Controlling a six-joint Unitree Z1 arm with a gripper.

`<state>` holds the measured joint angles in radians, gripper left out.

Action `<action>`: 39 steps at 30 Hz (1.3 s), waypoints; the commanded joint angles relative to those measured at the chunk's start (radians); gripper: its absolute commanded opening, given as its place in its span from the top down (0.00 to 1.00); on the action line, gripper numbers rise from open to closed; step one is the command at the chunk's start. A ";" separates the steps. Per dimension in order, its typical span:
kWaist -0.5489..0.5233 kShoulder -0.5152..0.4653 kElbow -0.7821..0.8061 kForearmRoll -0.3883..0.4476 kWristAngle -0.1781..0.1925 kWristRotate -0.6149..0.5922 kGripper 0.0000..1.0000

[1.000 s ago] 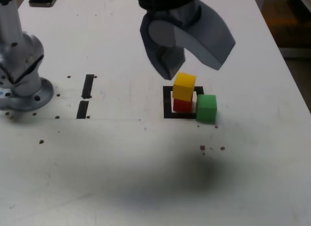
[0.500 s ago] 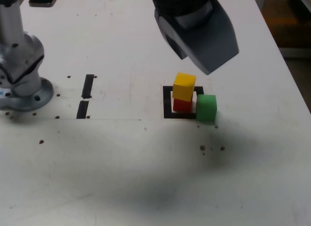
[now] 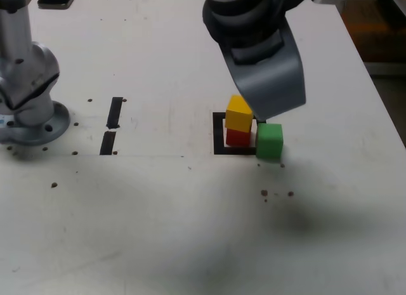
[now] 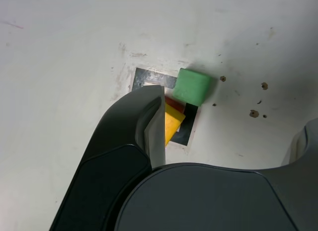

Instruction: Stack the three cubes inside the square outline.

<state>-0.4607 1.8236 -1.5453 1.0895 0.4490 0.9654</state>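
Exterior view showed my gripper (image 3: 269, 108) hanging over the square outline (image 3: 219, 131), its grey jaws spread wide and holding nothing. One broad jaw hid the back right part of the outline and the upper right corner of the yellow cube (image 3: 238, 113); I could not tell whether it touched that cube. I noted the far jaw only at the edge of the wrist view.

Inside the outline I found the red cube (image 3: 237, 137) on the white centre, with the yellow cube stacked squarely on it. The green cube (image 3: 269, 141) sat on the table (image 3: 158, 206), just beside the red cube on the exterior view's right, resting across the outline's right-hand tape edge rather than inside it. The wrist view confirmed this: the green cube (image 4: 193, 87) overlapped a corner of the outline (image 4: 149, 79), while the yellow cube (image 4: 173, 122) and a sliver of the red cube (image 4: 173, 102) lay within it, partly behind the near jaw.
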 commanded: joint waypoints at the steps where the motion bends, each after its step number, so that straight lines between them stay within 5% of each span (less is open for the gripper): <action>1: -0.005 0.012 -0.022 0.003 0.002 0.001 0.05; 16: 0.073 0.091 -0.064 -0.008 0.012 0.053 0.05; 39: 0.117 0.148 0.040 -0.155 -0.003 0.092 0.05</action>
<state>-0.3452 1.9726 -1.5081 0.9427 0.4467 1.0572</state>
